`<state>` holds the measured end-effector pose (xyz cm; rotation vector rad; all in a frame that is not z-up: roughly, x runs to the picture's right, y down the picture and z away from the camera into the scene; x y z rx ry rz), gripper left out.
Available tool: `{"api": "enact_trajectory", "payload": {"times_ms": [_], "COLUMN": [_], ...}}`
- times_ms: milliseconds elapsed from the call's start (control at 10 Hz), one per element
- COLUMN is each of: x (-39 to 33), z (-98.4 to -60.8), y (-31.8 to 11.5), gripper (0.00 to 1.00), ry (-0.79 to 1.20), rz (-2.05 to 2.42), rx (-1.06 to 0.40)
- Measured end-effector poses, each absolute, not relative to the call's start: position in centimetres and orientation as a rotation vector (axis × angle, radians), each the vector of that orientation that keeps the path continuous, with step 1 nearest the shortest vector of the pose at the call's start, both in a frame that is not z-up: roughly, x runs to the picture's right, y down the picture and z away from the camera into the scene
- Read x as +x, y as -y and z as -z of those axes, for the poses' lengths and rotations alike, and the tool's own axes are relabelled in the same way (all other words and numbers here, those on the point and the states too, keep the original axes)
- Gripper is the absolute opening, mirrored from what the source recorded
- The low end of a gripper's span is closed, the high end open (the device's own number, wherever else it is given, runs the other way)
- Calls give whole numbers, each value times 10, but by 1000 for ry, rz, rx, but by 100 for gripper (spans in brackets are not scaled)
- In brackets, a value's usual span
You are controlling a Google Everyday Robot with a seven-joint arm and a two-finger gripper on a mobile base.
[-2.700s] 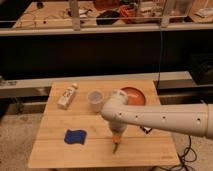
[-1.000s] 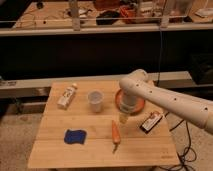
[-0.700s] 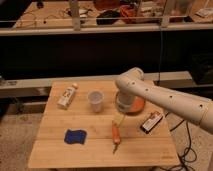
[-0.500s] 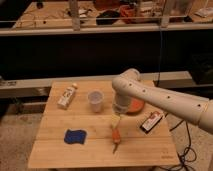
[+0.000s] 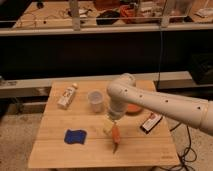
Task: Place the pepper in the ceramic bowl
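The arm (image 5: pixel 170 104), cut off by the right edge, hides most of the ceramic bowl (image 5: pixel 135 108), the end effector (image 5: pixel 112 125) over the table (image 5: pixel 55 150) covers the top of the pepper (image 5: pixel 115 140), and the packet (image 5: pixel 151 122) is too blurred to read.

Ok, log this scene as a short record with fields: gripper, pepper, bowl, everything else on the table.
gripper: open, over the table; contact with the pepper cannot be told
pepper: lying on the wooden table, thin tip toward the front edge
ceramic bowl: right of the cup, largely hidden behind the arm
white cup: upright, left of the bowl
blue cloth: flat, front left
bottle: on its side, back left
dark packet: right of the pepper
status: pepper not in bowl
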<state>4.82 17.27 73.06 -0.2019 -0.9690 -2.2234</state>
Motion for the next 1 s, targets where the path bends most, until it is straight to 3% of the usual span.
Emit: {"api": "enact_trajectory", "payload": {"times_ms": [400, 1000], "x": [78, 81], "z": [-737, -763], "y": [-189, -222], "gripper": [80, 80], "ry": [855, 886], "rz": [1994, 1931], "rx": [-273, -402]}}
